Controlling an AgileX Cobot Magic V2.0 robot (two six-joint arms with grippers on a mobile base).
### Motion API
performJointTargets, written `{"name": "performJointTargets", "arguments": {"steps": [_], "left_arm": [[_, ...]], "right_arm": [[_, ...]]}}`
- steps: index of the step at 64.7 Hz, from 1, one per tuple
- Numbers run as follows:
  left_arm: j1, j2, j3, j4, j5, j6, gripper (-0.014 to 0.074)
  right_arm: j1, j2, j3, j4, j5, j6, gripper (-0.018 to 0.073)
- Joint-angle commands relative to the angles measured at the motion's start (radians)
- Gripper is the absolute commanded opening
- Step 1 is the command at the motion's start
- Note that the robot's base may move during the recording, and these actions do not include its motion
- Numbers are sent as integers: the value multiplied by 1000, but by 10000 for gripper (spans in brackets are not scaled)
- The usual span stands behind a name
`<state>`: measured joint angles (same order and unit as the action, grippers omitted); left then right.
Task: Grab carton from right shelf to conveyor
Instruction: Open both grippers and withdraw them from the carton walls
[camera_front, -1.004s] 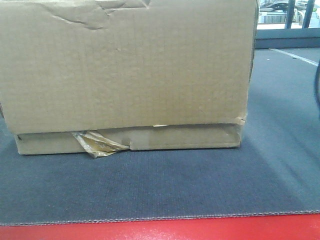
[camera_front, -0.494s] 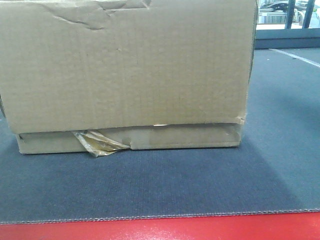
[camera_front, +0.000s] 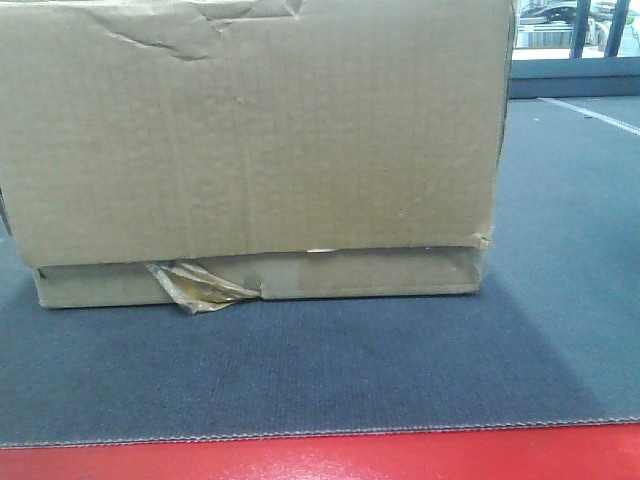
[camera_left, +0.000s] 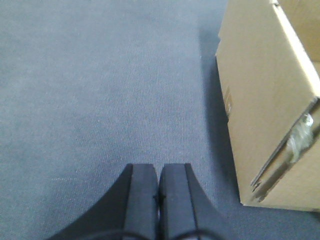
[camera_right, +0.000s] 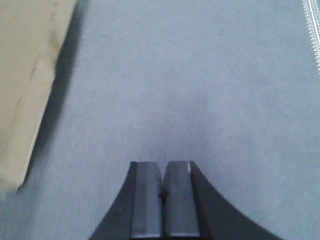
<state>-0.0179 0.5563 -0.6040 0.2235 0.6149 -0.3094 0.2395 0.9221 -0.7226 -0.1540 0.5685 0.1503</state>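
The carton (camera_front: 250, 140) sits flat on the conveyor (camera_front: 320, 370), a wide dark grey belt with a bumpy weave. In the front view the big brown box fills most of the picture. Its top edge has a crumpled dent near the left side. Low down, a long seam runs across the front, and a wad of yellowish tape (camera_front: 195, 285) hangs out of a torn spot and touches the belt. A bright red strip (camera_front: 320, 458) runs along the near edge of the belt, in front of the box. Far behind, at the top right, there are dark posts (camera_front: 585, 28) and bright light. The left gripper (camera_left: 159, 197) is over bare belt with its two dark fingers pressed together, holding nothing. In the left wrist view the carton stands to the right of it, apart from the fingers, and a bit of clear tape shows at the box's corner seam. The right gripper (camera_right: 163, 197) is also closed tight on nothing, with its two fingers side by side above the grey belt. In the right wrist view the carton is at the left edge, well apart from the fingers, and a pale zigzag line (camera_right: 312, 30) runs down the belt's far right edge.
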Motion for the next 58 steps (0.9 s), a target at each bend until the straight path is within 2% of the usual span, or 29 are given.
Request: {"name": "performJointTargets", "arguments": {"steps": [1, 7, 15, 32, 58], "left_arm": [[5, -58, 25, -5, -38, 7, -9], [5, -109, 37, -5, -38, 44, -9], [5, -157, 35, -5, -37, 46, -9], [5, -181, 35, -5, -29, 46, -9], [5, -181, 35, -5, -29, 46, -9]], "right_arm": [[-5, -113, 89, -8, -96, -2, -67], [-5, -237, 171, -8, -148, -2, -67], [-5, -398, 236, -8, -199, -2, -67], [-5, -673, 260, -8, -231, -2, -67], [-5, -737, 260, -8, -290, -2, -67]]}}
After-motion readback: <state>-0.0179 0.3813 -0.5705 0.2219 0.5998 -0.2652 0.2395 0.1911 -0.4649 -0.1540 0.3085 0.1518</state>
